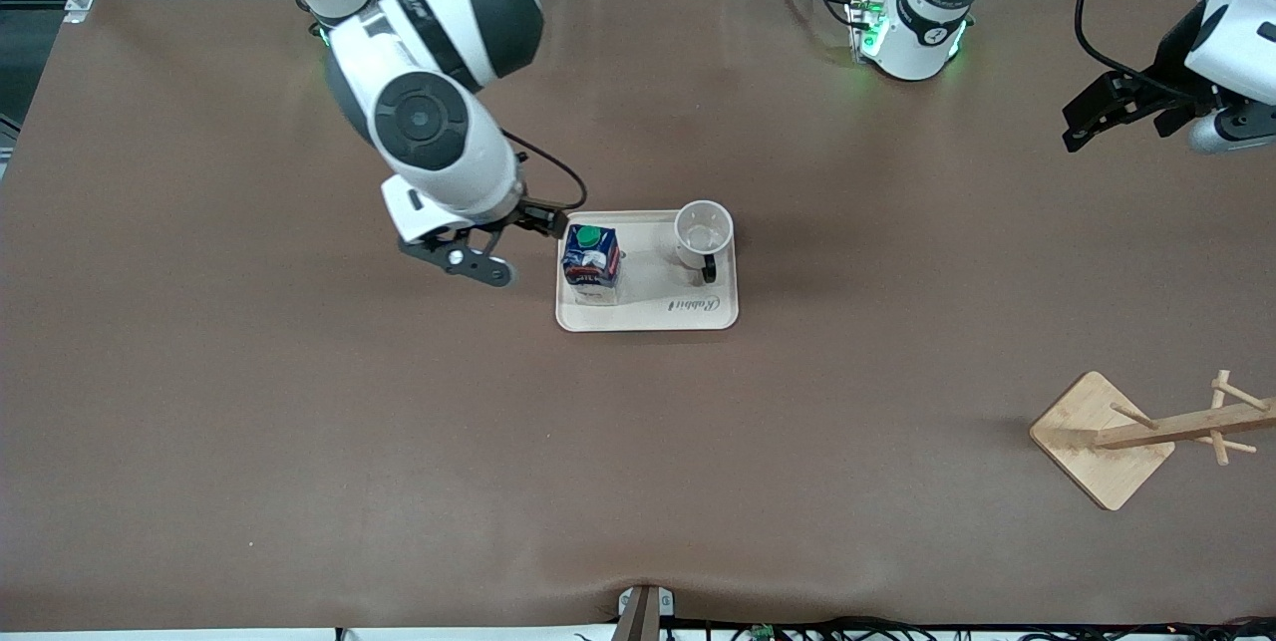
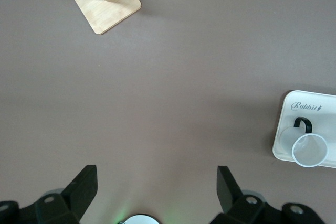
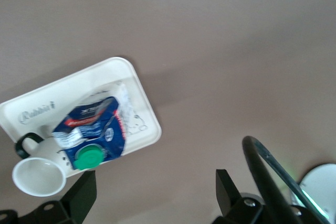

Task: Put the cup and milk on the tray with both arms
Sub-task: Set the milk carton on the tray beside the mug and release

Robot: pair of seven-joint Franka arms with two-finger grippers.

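Observation:
The cream tray [image 1: 658,307] lies mid-table. The dark-blue milk [image 1: 591,257] with its green cap stands upright on the tray's part toward the right arm. The white cup [image 1: 704,230] stands upright on the tray corner toward the left arm, handle toward the front camera. My right gripper [image 1: 518,244] is open and empty, raised high over the table, off the milk's side of the tray. My left gripper [image 1: 1097,118] is open and empty, raised over the table's left-arm end. The right wrist view shows the milk [image 3: 92,129], cup [image 3: 38,176], tray [image 3: 94,80] and right gripper [image 3: 156,187]. The left wrist view shows the cup [image 2: 310,149], tray [image 2: 331,124] and left gripper [image 2: 157,182].
A wooden rack [image 1: 1102,442] with a square base and pegged post stands toward the left arm's end, nearer the front camera than the tray; it also shows in the left wrist view [image 2: 105,3]. The brown table covering [image 1: 299,442] spreads around the tray.

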